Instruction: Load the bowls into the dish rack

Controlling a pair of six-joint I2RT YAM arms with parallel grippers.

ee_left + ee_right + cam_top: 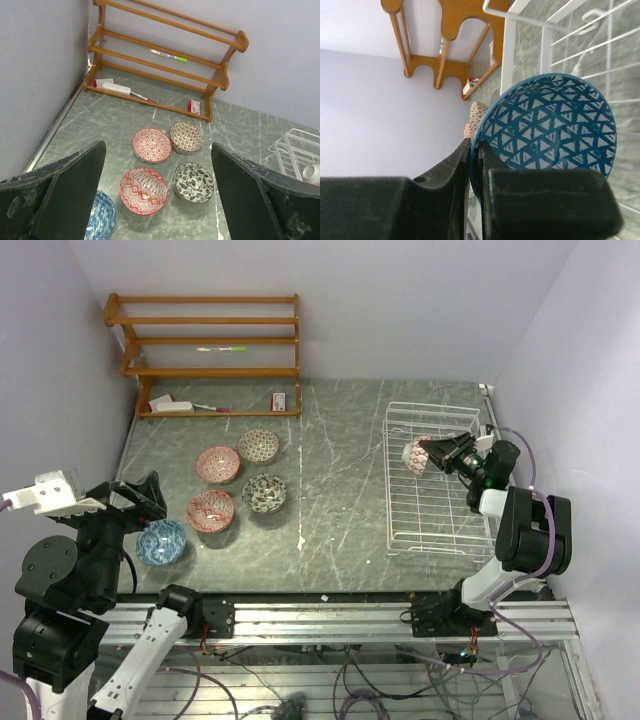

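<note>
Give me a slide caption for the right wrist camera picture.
Right gripper pinching the rim of a blue triangle-patterned ceramic bowl at the white wire dish rack.

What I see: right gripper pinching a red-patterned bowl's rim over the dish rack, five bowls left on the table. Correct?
Red only on the outside. The right wrist view shows the bowl in the right gripper is blue-patterned inside; the rest holds.

Overhead camera: mounted high behind the arm bases, facing down and forward, covering the whole table (340,440) from a distance. Left wrist camera: at the near left, raised, angled toward the far wall and the wooden shelf (223,72). Right wrist camera: at the right, pressed close to a blue-patterned bowl (550,130) (it fills half the picture), at the dish rack (509,60). Shelf and rack appear in all three views.
</note>
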